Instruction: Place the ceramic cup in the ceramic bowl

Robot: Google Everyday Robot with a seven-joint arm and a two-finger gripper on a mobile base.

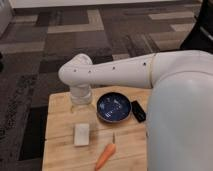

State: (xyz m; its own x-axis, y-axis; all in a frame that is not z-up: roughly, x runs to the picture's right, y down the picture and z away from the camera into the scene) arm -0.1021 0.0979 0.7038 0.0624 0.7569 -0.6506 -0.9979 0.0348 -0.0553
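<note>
Tool (81,100) hangs under wrist, back-left of tabletop (60,150); spread or pinching: cannot tell. No cup seen at tool. Bowl (115,108) near, view-right of it. Next, arm likely stays still.

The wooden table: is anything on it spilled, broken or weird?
Nothing stands out. The shallow dark-blue glossy bowl sits upright on the wooden table, the small black rectangular object beside it; the flat white block and orange carrot lie in front. The robot's pincer hangs just left of the bowl.
</note>
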